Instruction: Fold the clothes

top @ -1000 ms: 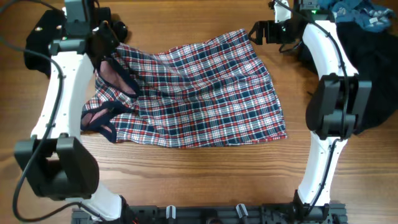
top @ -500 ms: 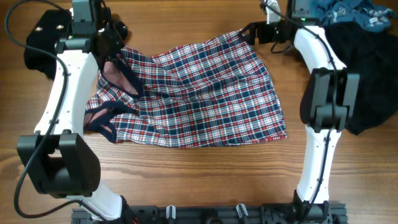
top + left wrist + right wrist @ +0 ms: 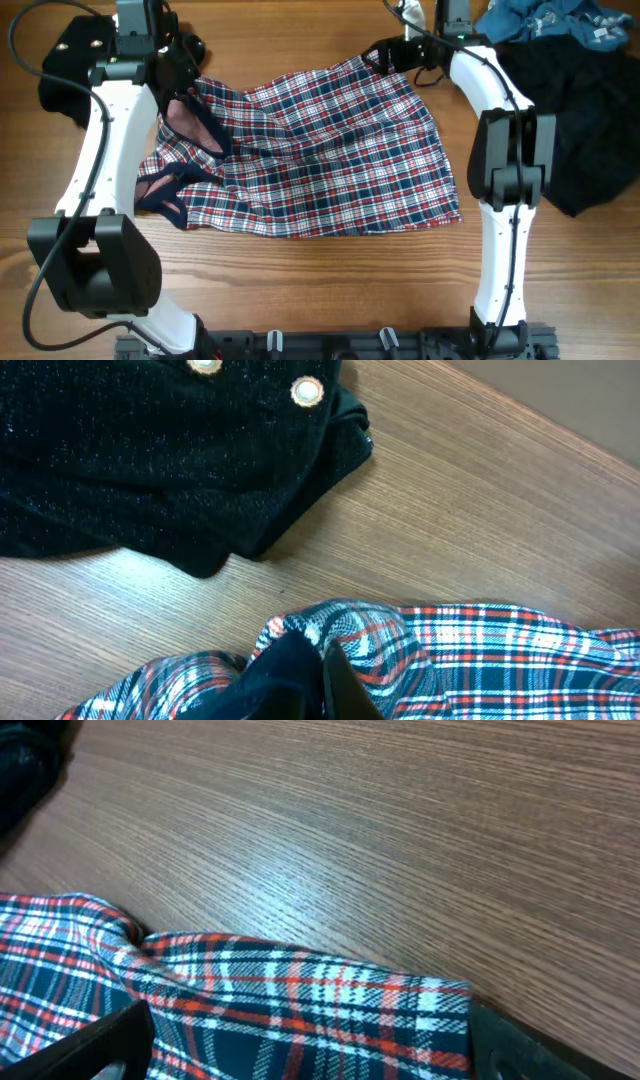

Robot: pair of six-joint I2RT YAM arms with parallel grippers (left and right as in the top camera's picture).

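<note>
The red, navy and white plaid garment (image 3: 330, 150) lies spread across the middle of the table, its left end bunched with a pink lining showing. My left gripper (image 3: 185, 72) is shut on its upper left corner; in the left wrist view the closed fingers (image 3: 322, 678) pinch plaid fabric (image 3: 480, 660). My right gripper (image 3: 385, 55) is open over the upper right corner; in the right wrist view its fingers (image 3: 310, 1055) straddle the plaid edge (image 3: 300, 990). The black pale-studded garment (image 3: 150, 460) lies beyond the left gripper.
The studded black garment (image 3: 60, 70) sits at the table's far left. A large black garment (image 3: 590, 120) covers the right side, with a blue garment (image 3: 545, 20) piled at the back right. Bare wood (image 3: 320, 280) runs along the front.
My right gripper has moved left along the back of the table to the plaid garment's upper right corner. My left gripper shifted slightly and still holds its corner.
</note>
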